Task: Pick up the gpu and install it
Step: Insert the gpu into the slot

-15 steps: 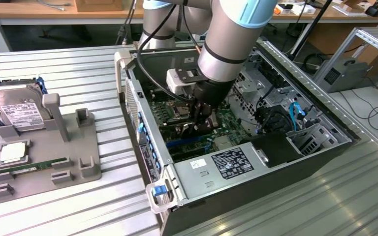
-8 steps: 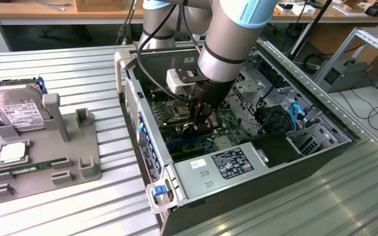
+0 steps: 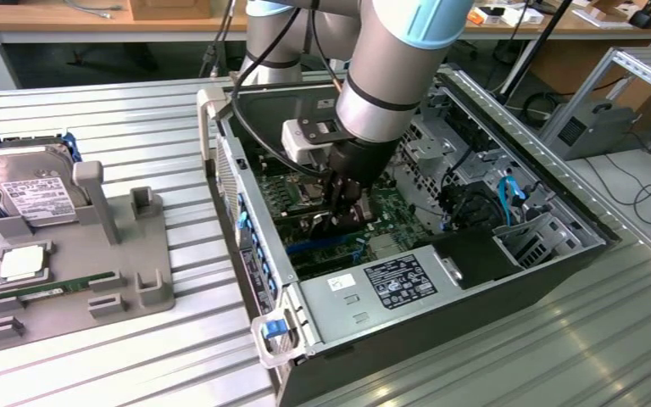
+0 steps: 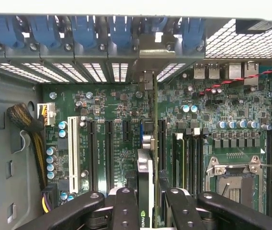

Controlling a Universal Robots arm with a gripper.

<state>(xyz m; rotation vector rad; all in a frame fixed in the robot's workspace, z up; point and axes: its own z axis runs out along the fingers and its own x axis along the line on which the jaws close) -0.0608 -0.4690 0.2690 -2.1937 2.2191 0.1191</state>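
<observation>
Inside the open computer case (image 3: 303,343), my gripper (image 3: 344,212) reaches down over the green motherboard (image 3: 388,212). The wrist view shows the gpu (image 4: 146,158) edge-on, a thin dark card standing upright between my black fingers (image 4: 126,208). The gripper (image 4: 150,211) is shut on it. The card runs along a black expansion slot (image 4: 161,143), and its silver bracket end (image 4: 148,79) sits at the case's rear wall, under the blue slot latches (image 4: 121,31). Whether the card sits fully in the slot is hidden.
A grey fixture (image 3: 133,254) at the exterior view's left holds a silver hard drive (image 3: 31,191), a processor (image 3: 20,263) and a green memory stick (image 3: 60,287). Near the card are a white slot (image 4: 72,153), a CPU socket (image 4: 234,184) and braided cables (image 4: 28,127).
</observation>
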